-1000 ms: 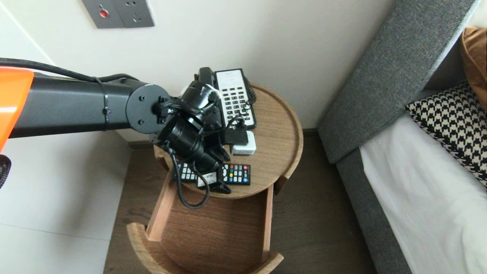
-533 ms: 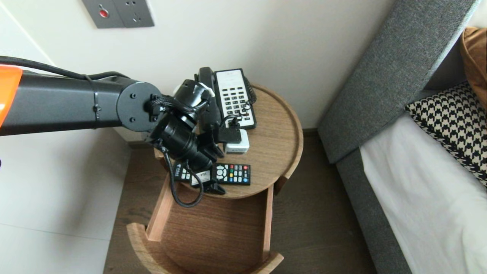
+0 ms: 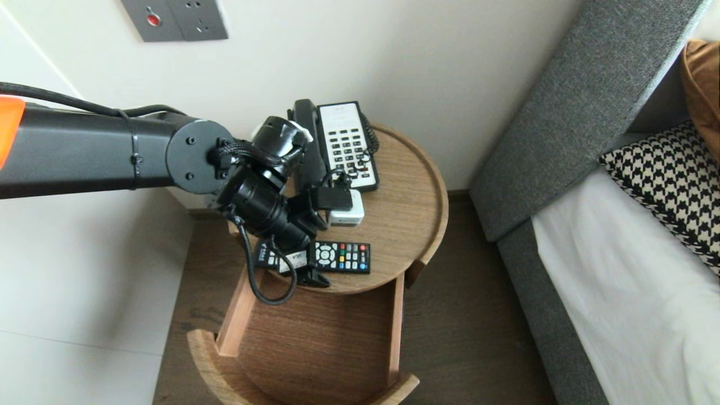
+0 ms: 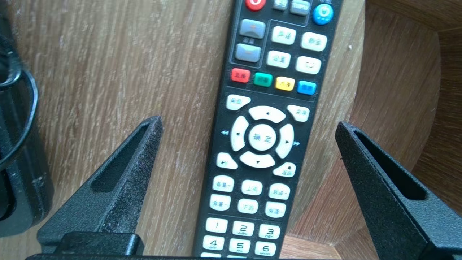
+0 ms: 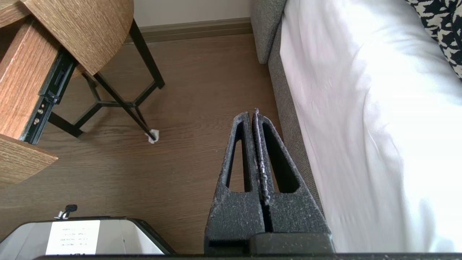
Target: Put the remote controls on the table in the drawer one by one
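On the round table [image 3: 405, 225], near its front edge, our left gripper [image 3: 323, 253] hangs over the remote [image 3: 343, 257], pointing down at it. Fingers [image 4: 119, 180] are spread wide, one on each side of the remote across its width. We see table wood between each finger and the remote, so nothing is gripped.

The remote lies flat, buttons up, along the table's front edge, just behind the open drawer [image 3: 320, 343]. In the head view, a part left of the middle is hidden under the gripper body. In the left wrist view the fingertips sit level with the round arrow pad. The coloured keys lie beyond the tips and the number keys nearer the wrist.

The white box [image 3: 350, 215] with a black piece [image 3: 332, 198] on top is the gripper's own wrist camera and mount. Behind that, a phone [image 3: 344, 143] sits by the wall [image 3: 450, 67].

Our right gripper [image 5: 254, 115] is parked low over the floor [image 5: 187, 108], just beside the bed [image 5: 361, 126] and well apart from the table. Its fingers are pressed together and hold nothing.
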Controlling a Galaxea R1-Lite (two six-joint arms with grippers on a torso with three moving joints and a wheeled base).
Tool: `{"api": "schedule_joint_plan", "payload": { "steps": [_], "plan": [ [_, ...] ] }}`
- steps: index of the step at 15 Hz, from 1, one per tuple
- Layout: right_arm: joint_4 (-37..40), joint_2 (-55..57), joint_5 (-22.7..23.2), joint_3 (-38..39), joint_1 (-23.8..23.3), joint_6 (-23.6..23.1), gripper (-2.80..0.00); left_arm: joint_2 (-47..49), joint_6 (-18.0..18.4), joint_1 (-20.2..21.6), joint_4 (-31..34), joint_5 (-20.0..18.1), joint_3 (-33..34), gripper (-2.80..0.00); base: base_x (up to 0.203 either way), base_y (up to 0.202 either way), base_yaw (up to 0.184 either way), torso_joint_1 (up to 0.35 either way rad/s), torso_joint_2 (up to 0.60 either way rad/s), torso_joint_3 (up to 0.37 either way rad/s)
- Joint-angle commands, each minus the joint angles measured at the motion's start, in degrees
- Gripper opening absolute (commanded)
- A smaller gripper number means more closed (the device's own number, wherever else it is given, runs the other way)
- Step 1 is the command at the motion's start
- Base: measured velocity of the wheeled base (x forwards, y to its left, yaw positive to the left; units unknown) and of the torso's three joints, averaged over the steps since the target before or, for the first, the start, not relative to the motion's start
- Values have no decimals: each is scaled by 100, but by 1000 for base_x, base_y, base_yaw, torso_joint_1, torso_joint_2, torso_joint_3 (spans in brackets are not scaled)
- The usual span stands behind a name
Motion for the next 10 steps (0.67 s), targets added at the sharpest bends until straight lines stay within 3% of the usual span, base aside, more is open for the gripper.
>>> {"api": "schedule_joint_plan", "payload": {
  "steps": [1, 10],
  "plan": [
    [-4, -57, -2, 26, 0, 0, -280, -2, 84, 1, 4, -20, 20, -280, 0, 0, 0, 0, 0, 0],
    [-4, -57, -2, 26, 0, 0, -280, -99, 94, 1, 82, -20, 103, -280, 0, 0, 0, 0, 0, 0]
  ]
}}
